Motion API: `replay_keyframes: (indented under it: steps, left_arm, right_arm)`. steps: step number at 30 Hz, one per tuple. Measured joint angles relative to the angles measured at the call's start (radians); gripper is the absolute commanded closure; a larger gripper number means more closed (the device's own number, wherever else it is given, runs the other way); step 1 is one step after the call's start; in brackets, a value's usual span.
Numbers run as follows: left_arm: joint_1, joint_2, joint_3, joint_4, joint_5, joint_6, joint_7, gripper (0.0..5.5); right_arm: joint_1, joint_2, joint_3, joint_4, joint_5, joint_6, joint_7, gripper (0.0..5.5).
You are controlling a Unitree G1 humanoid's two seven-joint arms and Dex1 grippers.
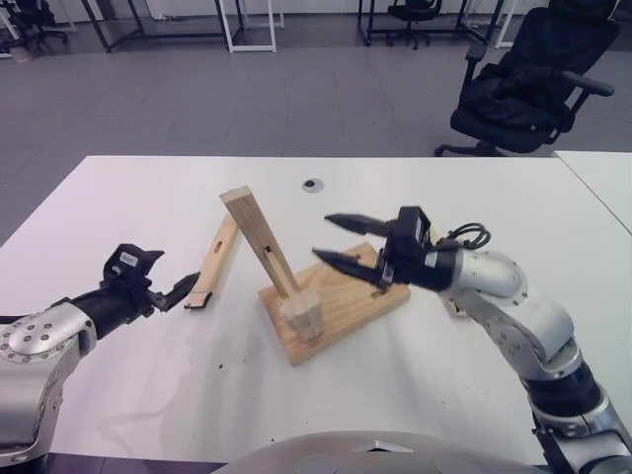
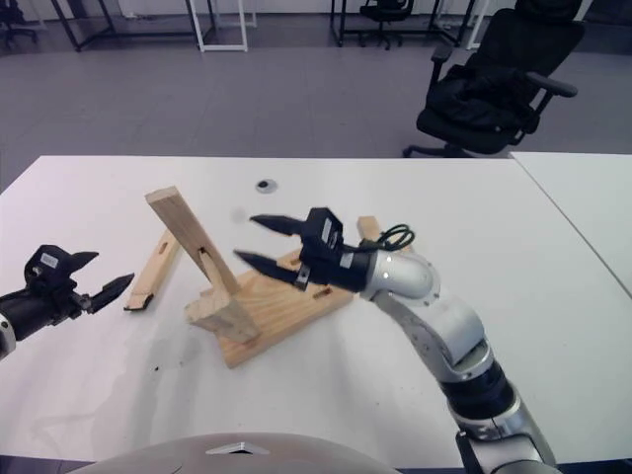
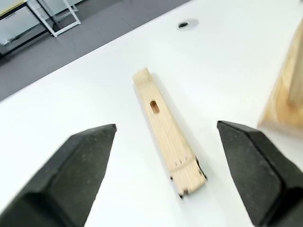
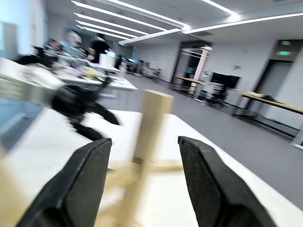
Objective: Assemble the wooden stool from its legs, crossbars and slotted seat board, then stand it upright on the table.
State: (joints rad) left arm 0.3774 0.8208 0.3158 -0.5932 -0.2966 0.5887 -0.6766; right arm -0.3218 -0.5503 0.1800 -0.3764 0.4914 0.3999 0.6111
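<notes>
While both pincers hang spread and empty, the board (image 1: 348,299) lies flat mid-table (image 1: 138,197), with two legs (image 1: 262,242) standing tilted on it. The right gripper (image 1: 322,236) hovers above the board beside those legs. A third leg (image 1: 212,262) lies flat just ahead of the left gripper (image 1: 188,292).
</notes>
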Motion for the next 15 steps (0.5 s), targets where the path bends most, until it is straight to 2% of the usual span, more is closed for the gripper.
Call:
replay_keyframes:
  steps: [2,4,6,10,12,15]
  left_arm:
    - [0.022,0.023,-0.173,-0.017,0.092,-0.06,-0.033,1.57]
    - [-0.047,0.023,-0.381,0.066,0.24,-0.133,-0.032,1.57]
    - [-0.161,0.008,-0.501,0.165,0.347,-0.241,-0.029,1.57]
    - [-0.313,-0.137,-0.545,0.334,0.345,-0.289,0.016,1.57]
    - [-0.394,-0.168,-0.558,0.439,0.35,-0.312,0.015,1.57]
    - [-0.612,-0.232,-0.564,0.735,0.378,-0.362,0.002,1.57]
  right_arm:
    - [-0.042,-0.061,-0.008,0.205,-0.132,-0.019,-0.015,2.89]
    - [-0.065,-0.08,0.072,0.432,-0.304,-0.093,-0.026,2.89]
    - [-0.034,-0.074,0.139,0.568,-0.394,-0.173,-0.001,2.89]
    - [0.014,-0.14,0.186,0.594,-0.491,-0.246,0.107,2.89]
    - [0.074,-0.243,0.208,0.457,-0.491,-0.249,0.237,2.89]
    - [0.236,-0.276,0.182,0.246,-0.331,-0.147,0.346,2.89]
